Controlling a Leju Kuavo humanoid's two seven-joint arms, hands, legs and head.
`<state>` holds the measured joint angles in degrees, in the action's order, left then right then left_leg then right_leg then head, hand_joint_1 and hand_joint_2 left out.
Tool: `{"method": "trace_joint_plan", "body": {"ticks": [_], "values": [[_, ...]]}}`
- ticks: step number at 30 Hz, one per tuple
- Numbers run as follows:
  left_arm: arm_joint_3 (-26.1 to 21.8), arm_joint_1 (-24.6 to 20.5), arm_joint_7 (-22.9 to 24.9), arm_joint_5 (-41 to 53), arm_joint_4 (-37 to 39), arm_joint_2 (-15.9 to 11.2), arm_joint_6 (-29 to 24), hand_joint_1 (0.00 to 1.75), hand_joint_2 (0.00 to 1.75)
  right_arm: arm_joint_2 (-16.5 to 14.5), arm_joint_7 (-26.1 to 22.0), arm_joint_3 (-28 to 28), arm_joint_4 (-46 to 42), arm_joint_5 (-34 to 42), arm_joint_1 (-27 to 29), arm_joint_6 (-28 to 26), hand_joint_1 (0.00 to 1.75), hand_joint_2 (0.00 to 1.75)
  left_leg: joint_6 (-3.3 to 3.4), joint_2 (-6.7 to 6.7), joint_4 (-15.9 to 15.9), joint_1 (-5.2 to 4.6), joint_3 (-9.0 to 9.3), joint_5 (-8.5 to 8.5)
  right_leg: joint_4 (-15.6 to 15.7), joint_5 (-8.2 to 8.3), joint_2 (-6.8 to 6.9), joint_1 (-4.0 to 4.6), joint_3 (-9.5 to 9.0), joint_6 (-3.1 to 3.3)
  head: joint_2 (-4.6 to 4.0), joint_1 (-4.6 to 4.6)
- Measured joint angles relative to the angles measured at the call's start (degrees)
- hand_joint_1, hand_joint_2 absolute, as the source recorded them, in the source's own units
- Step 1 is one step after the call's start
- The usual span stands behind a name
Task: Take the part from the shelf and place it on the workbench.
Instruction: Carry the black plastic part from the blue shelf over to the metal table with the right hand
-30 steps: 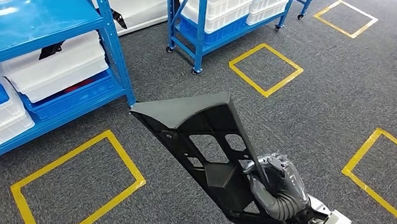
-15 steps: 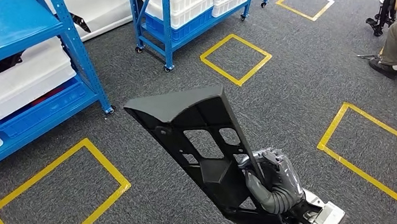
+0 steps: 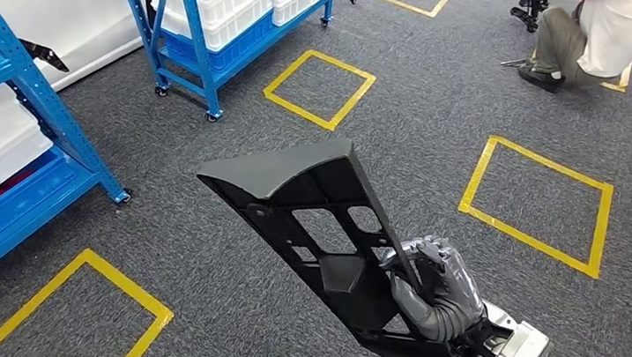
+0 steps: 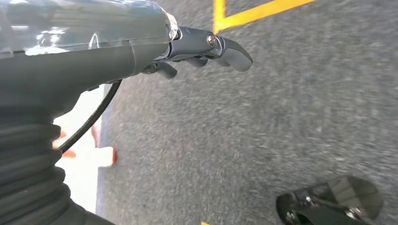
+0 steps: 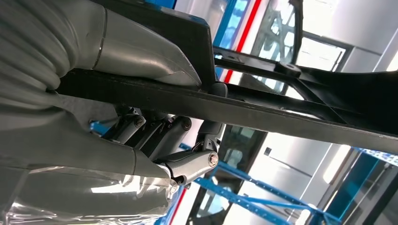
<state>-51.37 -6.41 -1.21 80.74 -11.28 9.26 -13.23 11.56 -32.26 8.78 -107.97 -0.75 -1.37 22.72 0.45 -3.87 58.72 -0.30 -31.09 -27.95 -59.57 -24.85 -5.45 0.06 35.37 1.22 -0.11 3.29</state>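
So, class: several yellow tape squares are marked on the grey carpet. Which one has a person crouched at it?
The yellow tape square at the far right, mostly hidden behind the crouching person in the white top. The other squares have nobody at them.

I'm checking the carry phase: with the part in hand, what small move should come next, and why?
Probably keep turning away from the blue shelf to find the workbench. The right hand grips the black part above grey carpet; a seated person is ahead, so go slowly.

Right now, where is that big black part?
In the head view, the black part is held up by the right hand, low and centre-right, above the grey carpet.
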Motion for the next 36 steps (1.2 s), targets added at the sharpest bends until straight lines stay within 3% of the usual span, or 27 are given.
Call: {"method": "trace_joint_plan", "body": {"ticks": [2, 3, 5, 7, 9, 10, 12, 14, 15, 17, 18, 20, 22, 23, 24, 25, 26, 27, 29, 31, 33, 34, 36], "values": [[0.0, -0.1, 0.0, 0.0, 0.0, 0.0, 0.0, 0.00, 1.75, 0.0, 0.0, 0.1, 0.0, 0.0, 0.0, 0.0, 1.75, 1.75, 0.18, 0.35, -0.9, -0.14, 0.29, 0.14, 0.3, 0.44, -1.19, -0.43, 0.38, -0.75, 0.00, 0.01], [0.0, -0.2, 0.0, 0.1, 0.0, 0.0, 0.1, 0.00, 1.75, 0.0, 0.0, 0.1, 0.0, 0.0, 0.1, 0.0, 1.75, 1.75, 0.39, 0.95, -1.4, -0.09, 0.53, 0.47, 0.2, 0.49, -1.09, -0.47, 0.49, -1.02, 0.00, 0.01], [0.0, -0.1, -0.1, 0.5, 0.0, 0.1, 0.3, 0.00, 1.75, 0.0, 0.1, 0.1, 0.1, 0.2, 0.1, -0.2, 1.75, 1.75, 0.82, 2.25, -2.5, 0.19, 1.04, 1.19, -1.9, -1.06, 1.16, -0.30, 1.60, -1.47, 0.00, -0.01], [0.1, 0.1, 0.1, 1.1, 0.0, 0.0, 0.6, 0.00, 1.75, 0.0, 0.1, 0.1, 0.1, 0.5, 0.2, -0.5, 1.75, 1.75, 1.01, 3.56, -2.9, 0.24, 1.14, 1.41, -8.3, -4.70, 4.02, -0.45, 4.63, -1.94, 0.00, -0.02], [0.1, 0.4, 0.6, 1.5, 0.0, 0.0, 0.8, 0.00, 1.75, 0.0, 0.0, 0.3, 0.4, 0.7, 0.4, -0.6, 1.75, 1.75, 0.92, 5.00, -2.8, 0.27, 1.07, 1.29, -14.3, -6.83, 4.98, -0.98, 7.43, -2.53, 0.00, -0.01], [0.1, 0.5, 0.9, 1.5, 0.0, 0.0, 0.9, 0.00, 1.75, 0.0, -0.1, 0.3, 0.7, 0.8, 0.5, -0.6, 1.75, 1.75, 0.77, 5.72, -2.8, 0.32, 1.08, 1.18, -14.6, -6.40, 5.24, -1.26, 7.52, -2.80, 0.00, -0.02], [0.1, 0.8, 1.5, 1.6, 0.0, -0.2, 1.0, 0.00, 1.75, 0.0, -0.5, 0.4, 1.2, 0.7, 0.4, -0.6, 1.75, 1.75, 0.28, 6.96, -2.5, 0.47, 1.21, 0.77, -8.9, -3.06, 6.44, -1.73, 4.32, -3.26, 0.00, -0.02], [0.1, 0.9, 1.3, 1.5, 0.0, -0.4, 1.3, 0.00, 1.75, 0.0, -1.0, 0.5, 1.7, 0.1, 0.1, -1.0, 1.75, 1.75, -0.45, 7.96, -1.9, 0.36, 1.28, 0.12, -2.1, -0.88, 8.52, -1.61, 0.61, -3.07, 0.00, -0.01], [0.1, 0.9, 0.9, 1.3, 0.0, -0.4, 1.3, 0.00, 1.75, 0.0, -1.2, 0.6, 2.0, -0.3, -0.2, -1.2, 1.75, 1.75, -0.82, 8.37, -1.7, 0.23, 1.31, -0.16, -0.4, -0.60, 9.11, -1.46, -0.22, -2.76, 0.00, 0.00], [0.1, 0.7, 0.2, 0.8, 0.0, -0.3, 1.2, 0.00, 1.75, 0.0, -1.3, 0.6, 2.5, -0.6, -0.8, -1.3, 1.75, 1.75, -1.44, 9.24, -1.5, 0.11, 1.46, -0.44, 0.0, -0.75, 8.39, -1.21, -0.10, -1.88, 0.00, 0.00], [0.1, 0.4, -0.1, 0.4, 0.0, -0.1, 1.1, 0.00, 1.75, 0.0, -1.1, 0.6, 2.7, -0.6, -1.4, -1.2, 1.75, 1.75, -1.79, 9.22, -1.4, 0.24, 1.51, -0.66, 0.0, -0.69, 7.84, -1.21, -0.05, -1.50, -0.01, 0.00], [0.0, -0.1, -0.7, -0.6, 0.0, 0.5, 0.8, 0.00, 1.75, 0.0, -0.3, 0.6, 2.9, -0.7, -2.7, -1.1, 1.75, 1.75, -2.32, 7.58, 0.9, 0.53, 0.72, -2.47, 0.2, -0.50, 6.74, -1.27, -0.04, -0.74, -0.01, 0.00], [-0.2, -0.5, -1.4, -1.5, 0.0, 1.1, 0.7, 0.00, 1.75, 0.1, 0.7, 0.7, 2.7, -0.8, -3.7, -1.2, 1.75, 1.75, -2.44, 5.15, 7.6, 0.63, -2.24, -6.25, 0.3, -0.41, 5.68, -1.16, -0.04, -0.21, 0.00, 0.00], [-0.3, -0.7, -1.7, -1.8, 0.0, 1.3, 0.7, 0.00, 1.75, 0.1, 1.3, 0.7, 2.5, -0.8, -3.8, -1.4, 1.75, 1.75, -2.37, 4.57, 11.7, 0.61, -4.16, -8.01, 0.3, -0.40, 5.11, -0.98, -0.03, -0.05, 0.00, 0.00], [-0.4, -0.8, -1.9, -2.0, 0.0, 1.4, 0.7, 0.00, 1.75, 0.1, 1.9, 0.7, 2.1, -0.7, -3.9, -1.5, 1.75, 1.75, -2.22, 4.30, 14.8, 0.54, -5.66, -8.91, 0.3, -0.40, 4.47, -0.78, -0.04, 0.04, 0.00, 0.01], [-0.5, -0.9, -1.9, -2.1, 0.0, 1.6, 0.7, 0.00, 1.75, 0.1, 2.5, 0.6, 1.6, -0.3, -3.8, -1.5, 1.75, 1.75, -1.99, 4.16, 15.9, 0.46, -6.30, -8.62, 0.2, -0.39, 3.76, -0.60, -0.08, 0.09, 0.00, 0.01], [-0.5, -1.0, -1.8, -2.1, 0.0, 1.8, 0.6, 0.00, 1.75, 0.1, 3.1, 0.5, 1.2, 0.3, -3.8, -1.4, 1.75, 1.75, -1.68, 3.94, 14.7, 0.38, -5.87, -7.20, 0.2, -0.38, 2.99, -0.47, -0.15, 0.10, 0.00, 0.01], [-0.5, -1.0, -1.7, -2.1, 0.0, 2.1, 0.6, 0.00, 1.75, 0.1, 3.6, 0.4, 0.7, 0.9, -3.7, -1.3, 1.75, 1.75, -1.30, 3.40, 11.4, 0.30, -4.46, -4.92, 0.2, -0.38, 2.19, -0.39, -0.28, 0.10, 0.00, 0.01], [-0.5, -0.6, -1.7, -2.1, 0.0, 2.4, 0.3, 0.00, 1.75, 0.1, 4.2, 0.3, 0.1, 1.9, -3.7, -1.2, 1.75, 1.75, -0.58, 0.53, 3.7, 0.26, -1.25, -1.10, 0.1, -0.30, 0.71, -0.39, -0.27, -0.06, 0.00, 0.00], [-0.6, -0.2, -1.9, -2.1, 0.0, 2.7, -0.1, 0.00, 1.75, 0.1, 4.9, 0.2, -0.3, 2.2, -3.6, -1.3, 1.75, 1.75, -0.23, -1.50, -0.1, 0.14, 0.13, -0.24, 0.1, 0.03, -0.64, -0.68, 0.31, -0.66, 0.00, 0.00], [-0.7, -0.1, -1.7, -2.2, 0.0, 2.9, -0.4, 0.00, 1.75, 0.1, 5.6, 0.0, -0.7, 2.2, -3.5, -1.6, 1.75, 1.75, 0.16, -0.72, -1.0, 0.08, 0.44, -0.16, 0.3, 0.46, -1.80, -0.95, 0.79, -1.49, -0.01, 0.01], [-0.9, -0.1, -1.5, -2.3, 0.0, 2.9, -0.5, 0.00, 1.75, 0.1, 6.0, -0.2, -1.0, 2.2, -3.4, -1.7, 1.75, 1.75, 0.50, -0.02, -1.5, 0.12, 0.66, 0.15, 0.2, 0.33, -1.32, -0.93, 0.94, -1.76, -0.01, 0.00], [-1.3, 0.1, -0.6, -2.7, 0.0, 2.9, -0.7, 0.00, 1.75, 0.1, 6.4, -0.5, -1.3, 2.2, -3.6, -1.8, 1.75, 1.75, 1.11, 1.50, -2.5, 0.26, 1.17, 0.71, -3.0, -1.74, 1.59, -0.69, 2.38, -2.09, -0.01, -0.01]]}}
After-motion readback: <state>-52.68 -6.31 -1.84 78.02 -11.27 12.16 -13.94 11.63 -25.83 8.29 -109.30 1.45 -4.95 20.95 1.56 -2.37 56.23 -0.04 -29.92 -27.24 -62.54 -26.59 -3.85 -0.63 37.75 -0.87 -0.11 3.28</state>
